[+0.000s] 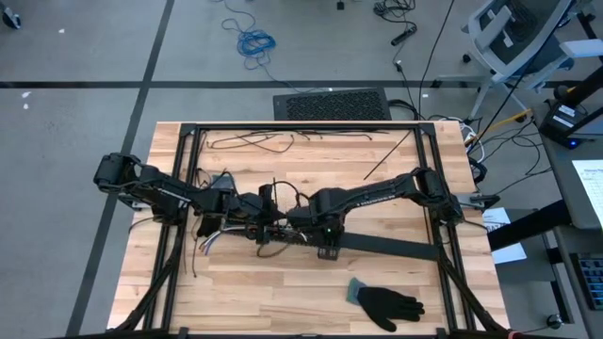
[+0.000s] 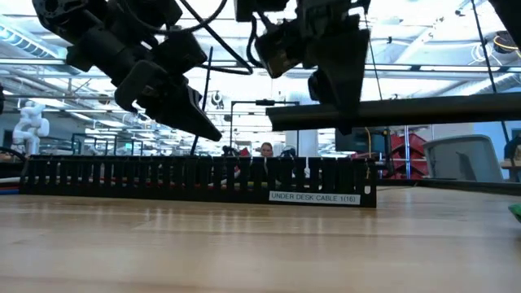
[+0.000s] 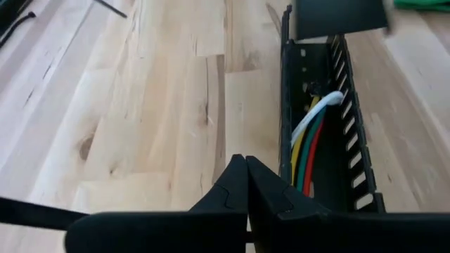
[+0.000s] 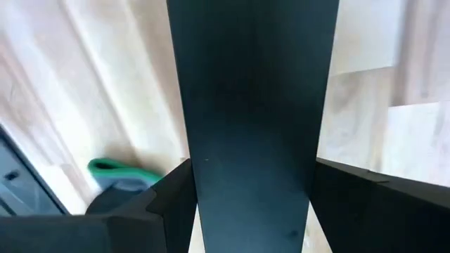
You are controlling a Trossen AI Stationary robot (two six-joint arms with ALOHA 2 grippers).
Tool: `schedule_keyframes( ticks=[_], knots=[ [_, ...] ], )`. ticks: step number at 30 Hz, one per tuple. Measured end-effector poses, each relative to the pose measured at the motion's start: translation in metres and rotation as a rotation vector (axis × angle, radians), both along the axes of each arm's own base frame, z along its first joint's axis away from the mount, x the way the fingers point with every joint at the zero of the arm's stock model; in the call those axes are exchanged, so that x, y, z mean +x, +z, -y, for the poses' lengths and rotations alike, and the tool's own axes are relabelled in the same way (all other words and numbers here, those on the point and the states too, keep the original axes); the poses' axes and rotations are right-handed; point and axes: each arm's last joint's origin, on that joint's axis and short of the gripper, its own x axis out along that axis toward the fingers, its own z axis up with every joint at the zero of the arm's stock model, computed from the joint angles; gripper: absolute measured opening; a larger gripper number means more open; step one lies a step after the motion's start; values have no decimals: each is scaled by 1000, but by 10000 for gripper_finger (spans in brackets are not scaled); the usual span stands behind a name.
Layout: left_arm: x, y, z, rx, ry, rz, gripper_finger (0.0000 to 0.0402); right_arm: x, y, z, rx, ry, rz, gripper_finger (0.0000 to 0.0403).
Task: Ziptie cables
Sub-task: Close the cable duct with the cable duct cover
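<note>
Gripping flat black lid (image 4: 253,105): right end effector (image 1: 328,247) | left (image 3: 246,184) closed, empty | wooden table (image 1: 283,292)

Bright ceiling lights are flooding the hall you're seeing in the low view, glaring off the table (image 2: 244,244). The arms are showing there as dark silhouettes. A flat black cover (image 4: 253,105) is filling, blurred, your right wrist view.

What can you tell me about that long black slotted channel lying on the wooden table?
The slotted channel is a long black trough, plastic by its look, with comb-like walls. It lies flat on the table, open side up, and bears a white label reading "UNDER DESK CABLE". Inside lie the cables: white, yellow, green and red show. Nothing grips it.
</note>
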Motion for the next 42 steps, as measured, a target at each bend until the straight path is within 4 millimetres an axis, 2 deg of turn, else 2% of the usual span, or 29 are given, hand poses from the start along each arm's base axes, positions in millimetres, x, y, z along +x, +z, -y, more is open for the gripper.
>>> schedule_keyframes(
  ticks=[5, 21, 28, 32, 42],
  knots=[
    [-1, -1, 0, -3, 3, -16, 0, -1, -6, -19, -60, 36, 2, 206],
    [-1, -1, 0, -8, 1, -15, 0, 9, -34, -16, -134, -23, -55, 206],
    [-1, -1, 0, -7, 1, -16, 0, 5, -42, -15, -148, -19, -73, 206],
    [0, -1, 1, -17, -15, -8, 0, 1, -55, -15, -133, 11, -104, 207],
    [2, 4, 5, -36, -138, 44, 0, -1, -58, -9, -126, 20, -113, 223]
  ],
)
